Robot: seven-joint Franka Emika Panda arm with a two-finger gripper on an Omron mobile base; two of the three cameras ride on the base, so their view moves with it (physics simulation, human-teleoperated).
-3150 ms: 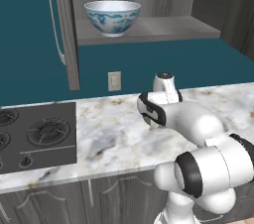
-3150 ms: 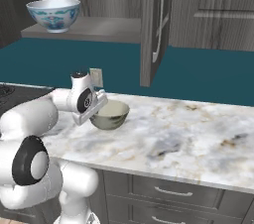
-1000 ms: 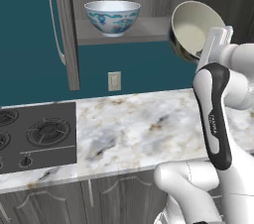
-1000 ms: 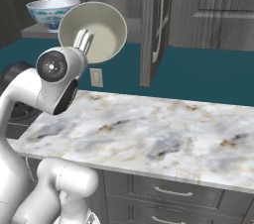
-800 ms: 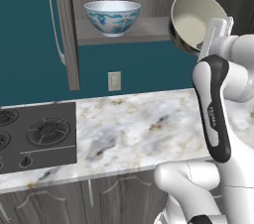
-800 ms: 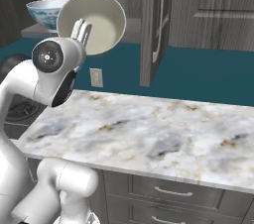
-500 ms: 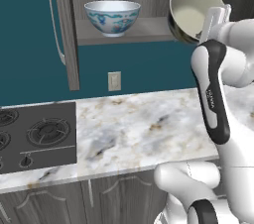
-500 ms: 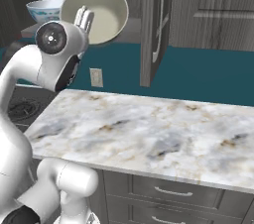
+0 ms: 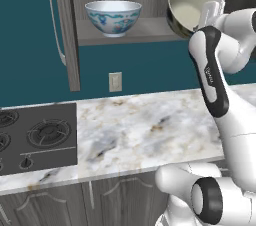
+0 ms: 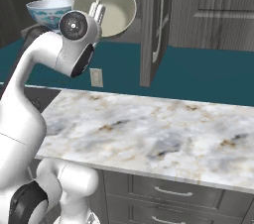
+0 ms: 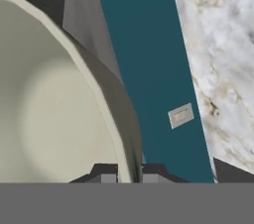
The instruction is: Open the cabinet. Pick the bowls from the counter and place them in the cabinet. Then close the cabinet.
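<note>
Gripper (image 11: 130, 171) of mine pinches the rim of the cream-olive bowl (image 9: 187, 6), tipped on edge just right of the white floral bowl (image 9: 113, 16) on the cabinet (image 9: 127, 32) shelf. Gripped so thinly, it could slip, or knock that bowl.

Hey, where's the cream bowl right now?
The cream bowl is in the air, tipped on its side and pinched by its rim in the gripper, at shelf height just right of the white floral bowl in the open cabinet.
</note>
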